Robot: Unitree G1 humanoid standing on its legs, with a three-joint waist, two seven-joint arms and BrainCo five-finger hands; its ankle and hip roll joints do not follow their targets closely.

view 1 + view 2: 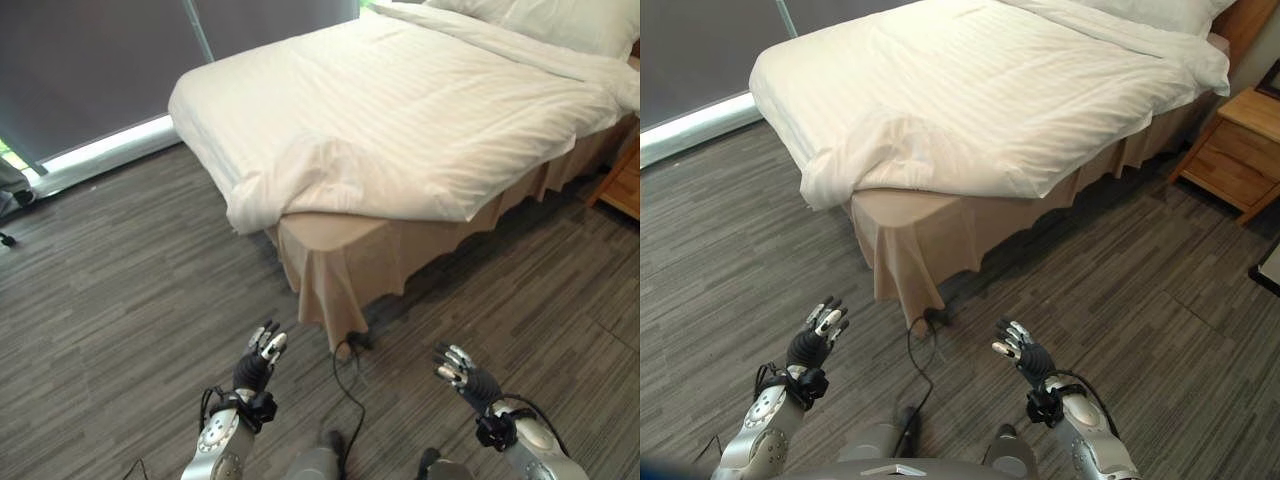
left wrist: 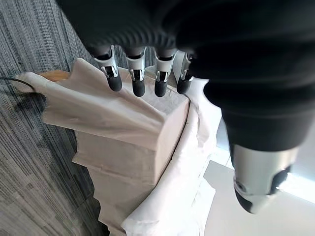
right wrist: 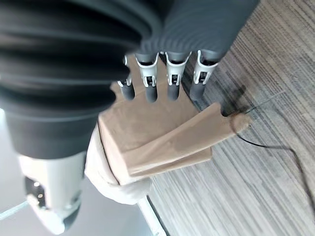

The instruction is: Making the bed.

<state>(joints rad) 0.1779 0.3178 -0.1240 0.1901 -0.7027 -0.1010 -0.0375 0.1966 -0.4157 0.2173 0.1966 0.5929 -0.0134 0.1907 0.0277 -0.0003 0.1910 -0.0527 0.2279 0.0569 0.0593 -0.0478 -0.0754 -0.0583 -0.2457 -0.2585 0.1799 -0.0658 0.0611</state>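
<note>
A bed stands ahead of me with a white striped duvet (image 1: 400, 110) spread over it. The duvet's near corner (image 1: 290, 185) is rumpled and hangs a little over the foot corner, above a beige bed skirt (image 1: 335, 265). White pillows (image 1: 560, 20) lie at the far head end. My left hand (image 1: 262, 362) hovers low over the floor in front of the bed corner, fingers relaxed and holding nothing. My right hand (image 1: 462, 372) is level with it to the right, also open and empty. Both hands are well short of the bedding.
A wooden nightstand (image 1: 1240, 150) stands right of the bed. A dark window blind with a bright strip (image 1: 100, 150) runs along the wall to the left. Grey wood-look floor (image 1: 120, 300) lies around the bed's foot.
</note>
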